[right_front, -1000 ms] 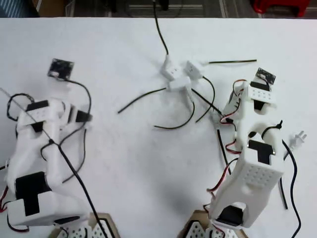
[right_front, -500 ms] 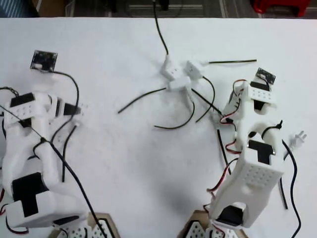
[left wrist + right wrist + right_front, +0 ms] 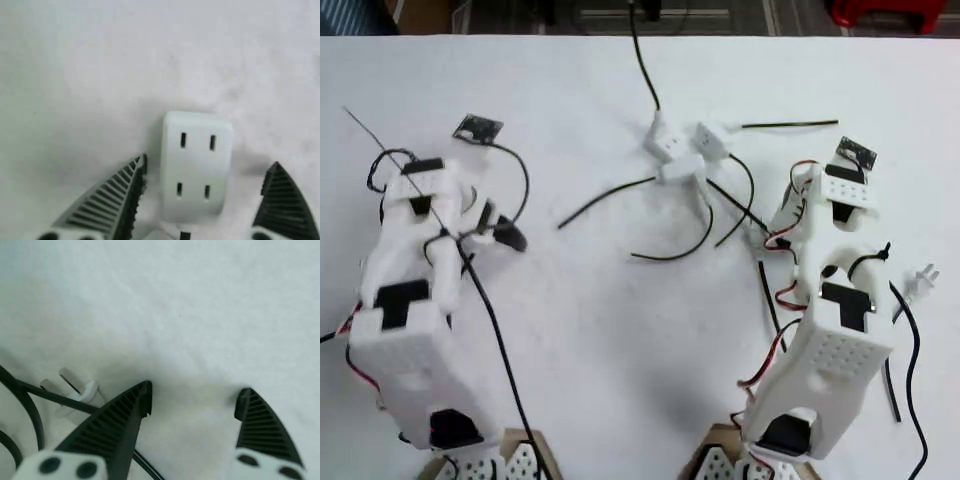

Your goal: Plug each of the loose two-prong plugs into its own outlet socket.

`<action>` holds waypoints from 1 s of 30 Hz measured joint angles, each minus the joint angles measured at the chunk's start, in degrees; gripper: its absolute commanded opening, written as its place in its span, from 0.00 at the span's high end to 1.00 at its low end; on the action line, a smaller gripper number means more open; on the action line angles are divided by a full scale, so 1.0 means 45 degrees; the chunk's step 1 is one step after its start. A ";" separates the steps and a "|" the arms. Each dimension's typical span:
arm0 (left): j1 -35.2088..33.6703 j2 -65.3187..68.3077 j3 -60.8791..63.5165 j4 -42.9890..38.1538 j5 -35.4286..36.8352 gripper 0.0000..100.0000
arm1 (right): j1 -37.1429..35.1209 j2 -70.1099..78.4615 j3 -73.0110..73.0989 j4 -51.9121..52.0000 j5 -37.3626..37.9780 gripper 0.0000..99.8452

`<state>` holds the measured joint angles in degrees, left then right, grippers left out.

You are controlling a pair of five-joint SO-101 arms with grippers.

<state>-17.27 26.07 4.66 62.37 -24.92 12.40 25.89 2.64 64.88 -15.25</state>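
A white outlet block [image 3: 196, 167] with two pairs of slots lies on the white table between the spread fingers of my left gripper [image 3: 208, 164], untouched by either finger. From above, the left gripper [image 3: 498, 226] sits at the table's left. My right gripper [image 3: 196, 388] is open over bare table, and a white two-prong plug [image 3: 75, 391] on a black cable lies just outside one finger [image 3: 125, 415]. In the high view the right gripper [image 3: 767, 236] is right of centre. A cluster of white sockets [image 3: 682, 150] sits at the back centre. Another loose plug [image 3: 921, 279] lies at the far right.
Black cables [image 3: 670, 255] curl over the table's middle from the socket cluster, and one cord [image 3: 642, 60] runs off the far edge. More cable [image 3: 910, 350] loops beside the right arm. The table's far edge [image 3: 520, 38] is near the top.
My left arm swung out to the left, then back right and forward, so its gripper now stands around the outlet block. The right arm has not moved.
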 measured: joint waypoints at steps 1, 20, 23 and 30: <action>-0.0020 0.0352 -0.0469 0.0215 0.0000 0.76 | 0.0000 0.0000 0.0000 0.0000 0.0000 0.73; 0.2813 0.0606 -0.1016 0.1582 -0.1465 0.98 | 0.0000 0.0000 0.0000 0.0000 0.0000 0.73; 0.4493 0.0215 -0.0391 0.1602 -0.0449 0.98 | 0.0000 0.0000 0.0000 0.0000 0.0000 0.73; 0.6916 0.0020 -0.0020 0.1739 0.1641 0.98 | 0.0000 0.0000 0.0000 0.0000 0.0000 0.73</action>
<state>13.85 26.15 4.57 70.20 -17.54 12.40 25.89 2.64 64.88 -15.25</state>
